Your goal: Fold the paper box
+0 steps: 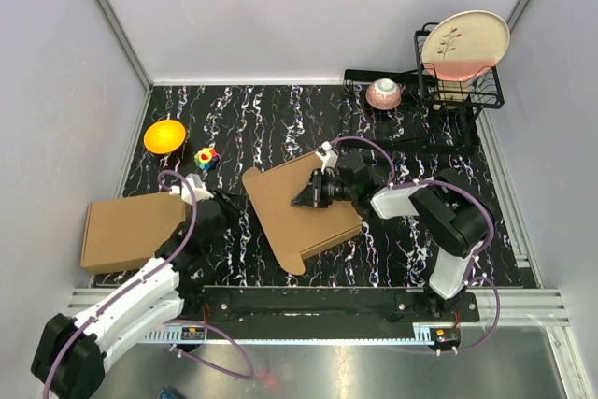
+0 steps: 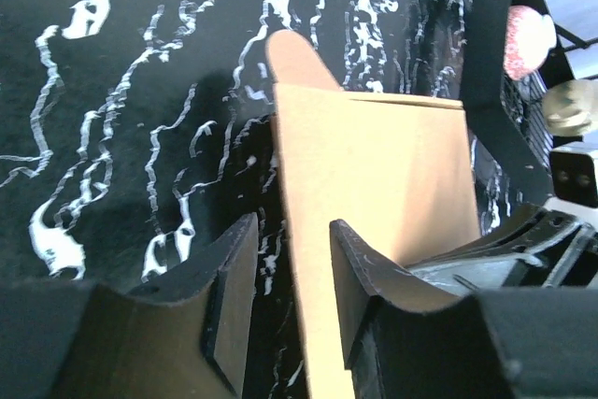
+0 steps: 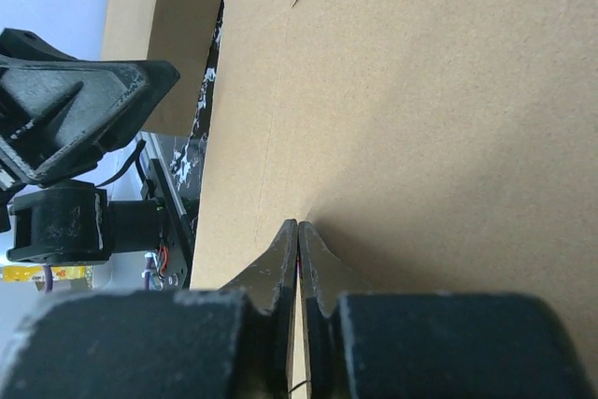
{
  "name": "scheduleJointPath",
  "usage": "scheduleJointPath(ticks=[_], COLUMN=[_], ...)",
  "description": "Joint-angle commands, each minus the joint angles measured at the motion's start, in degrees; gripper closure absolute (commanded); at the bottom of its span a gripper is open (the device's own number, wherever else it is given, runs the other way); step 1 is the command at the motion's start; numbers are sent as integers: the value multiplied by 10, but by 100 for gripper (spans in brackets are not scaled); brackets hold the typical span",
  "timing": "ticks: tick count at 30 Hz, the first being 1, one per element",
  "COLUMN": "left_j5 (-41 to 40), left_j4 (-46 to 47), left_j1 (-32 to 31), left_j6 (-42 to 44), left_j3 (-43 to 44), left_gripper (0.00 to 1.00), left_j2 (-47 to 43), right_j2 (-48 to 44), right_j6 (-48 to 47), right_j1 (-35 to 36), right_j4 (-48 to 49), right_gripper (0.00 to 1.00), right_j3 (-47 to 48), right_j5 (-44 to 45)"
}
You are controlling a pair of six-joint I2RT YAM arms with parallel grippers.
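At the far left of my top view a plain brown carton [image 1: 131, 231] lies on the table [image 1: 280, 119]. An orange bowl [image 1: 164, 135] and a small multicoloured toy [image 1: 206, 157] sit behind it. My left arm [image 1: 140, 292] reaches up along the carton's right side, and the left jaws are spread. On the left wrist camera the two fingers [image 2: 229, 287] stand apart, with the left edge of the box [image 2: 374, 193] running up between them. I cannot tell whether either finger touches the cardboard.

The box stands folded up with its lid down in the middle of the table, turned at an angle, with a rounded tab at its near corner. It is just right of the left jaws and apart from the carton.

My right arm [image 1: 448, 221] comes in from the right, over the box. The right jaws are pressed together, with only a thin slit between the fingers [image 3: 271, 268]. Their tips rest against the box's upper face, a little inside its edge. I cannot tell whether any cardboard is caught between them.

Further right, at the back of the table, a pink bowl [image 1: 384, 93] sits beside a black wire rack [image 1: 467, 95]. A cream plate [image 1: 464, 44] leans in the rack.
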Motion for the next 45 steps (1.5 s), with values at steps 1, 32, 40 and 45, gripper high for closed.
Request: scheduleJointPath(ticks=[1,32,40,45], left_j5=[70,93,71,26], left_j4=[122,131,77,-10], left_j1=[2,17,29,29], left_j6=[33,105,100,45], left_j3=[53,170,163,83], left_gripper=[59,55,53,55], left_j2=[85,297,191,59], right_j2=[38,-265,-235,-219], right_j6=[-28,-128,-129,-130], right_j1=[10,-27,-44,-44], right_j4=[-63,-368,-334,-314], right_gripper=[93,47,48,53], right_j3=[-15,1,-34,-43], right_j5=[24,359,376,361])
